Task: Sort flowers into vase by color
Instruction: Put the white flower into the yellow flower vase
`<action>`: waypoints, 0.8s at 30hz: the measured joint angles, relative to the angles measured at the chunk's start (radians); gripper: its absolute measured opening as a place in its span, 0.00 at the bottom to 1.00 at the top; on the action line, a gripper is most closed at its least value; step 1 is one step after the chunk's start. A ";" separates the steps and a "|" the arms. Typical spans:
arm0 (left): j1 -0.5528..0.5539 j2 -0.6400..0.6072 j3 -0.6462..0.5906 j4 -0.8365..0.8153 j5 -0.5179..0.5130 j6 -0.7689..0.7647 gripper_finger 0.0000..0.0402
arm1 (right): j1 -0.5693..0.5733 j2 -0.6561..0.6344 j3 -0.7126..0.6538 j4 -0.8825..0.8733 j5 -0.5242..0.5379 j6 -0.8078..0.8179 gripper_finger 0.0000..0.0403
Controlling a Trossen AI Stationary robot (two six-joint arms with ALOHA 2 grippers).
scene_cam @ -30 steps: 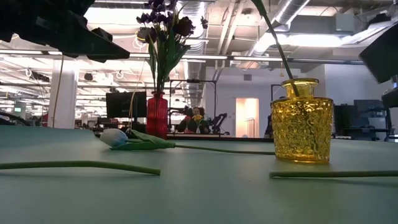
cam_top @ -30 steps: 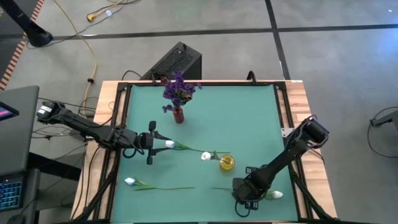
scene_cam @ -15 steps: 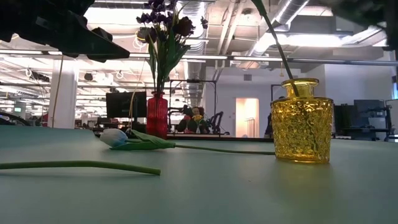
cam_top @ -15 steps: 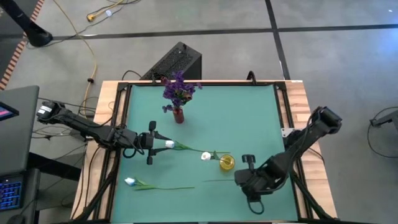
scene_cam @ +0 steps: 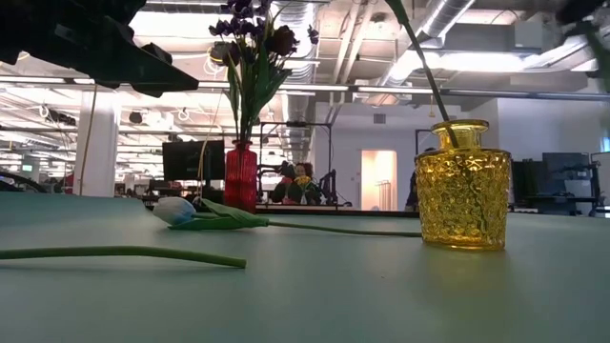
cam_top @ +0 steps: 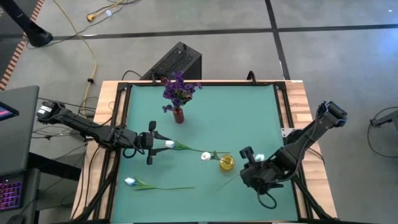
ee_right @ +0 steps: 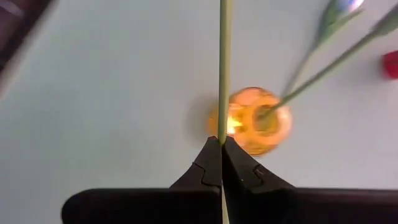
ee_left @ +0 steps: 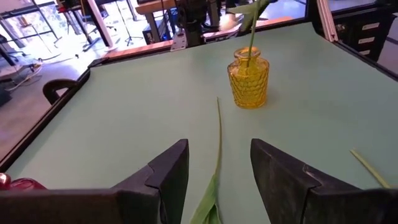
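The right tool (cam_top: 251,163) hangs over the counter's near right part, just right of the yellow vase (cam_top: 227,163), its fingers (ee_right: 211,163) pressed together on a green stem (ee_right: 223,68). The held flower's white bud (cam_top: 259,158) shows beside the tool in the high view, and its stem slants down to the near left, ending over bare mat. In the right wrist view the stem runs over the vase's left edge, left of its mouth.

The left tool (cam_top: 151,143) sits over the left middle of the counter with its fingers (ee_left: 168,174) spread, holding nothing; a white flower (cam_top: 170,144) lies between and just ahead of them, its stem running right toward the yellow vase. Another white bud (cam_top: 206,156) leans out of that vase to the left.

A third white flower (cam_top: 130,182) lies loose along the near left edge, stem pointing right. The red vase (cam_top: 178,115) with purple flowers (cam_top: 180,89) stands far left of centre, well apart from both tools.

The green mat (cam_top: 249,118) is bare across the far right half and along the near edge at centre, so open room lies there. A dark raised frame (cam_top: 121,112) borders the mat, with wood edging (cam_top: 305,106) outside it on the right.

Beyond the counter is grey floor with a black box (cam_top: 177,61) and a yellow cable (cam_top: 93,56). The low view looks past the vases into a bright hall with ceiling ducts and monitors.
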 joint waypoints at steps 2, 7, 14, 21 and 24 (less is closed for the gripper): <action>0.000 0.000 0.000 -0.001 0.000 -0.006 0.40 | -0.005 0.000 0.000 -0.008 0.033 -0.074 0.05; 0.000 0.000 0.000 -0.004 -0.001 -0.028 0.40 | -0.010 0.000 0.000 -0.011 0.137 -0.266 0.05; 0.000 0.000 0.000 -0.003 -0.005 -0.107 0.40 | -0.010 0.000 0.000 -0.051 0.278 -0.560 0.05; 0.000 0.000 0.000 -0.003 -0.065 -0.255 0.40 | -0.016 0.000 0.000 -0.162 0.471 -0.907 0.05; 0.000 0.000 0.000 -0.003 -0.102 -0.297 0.40 | -0.018 0.000 0.000 -0.210 0.606 -1.054 0.05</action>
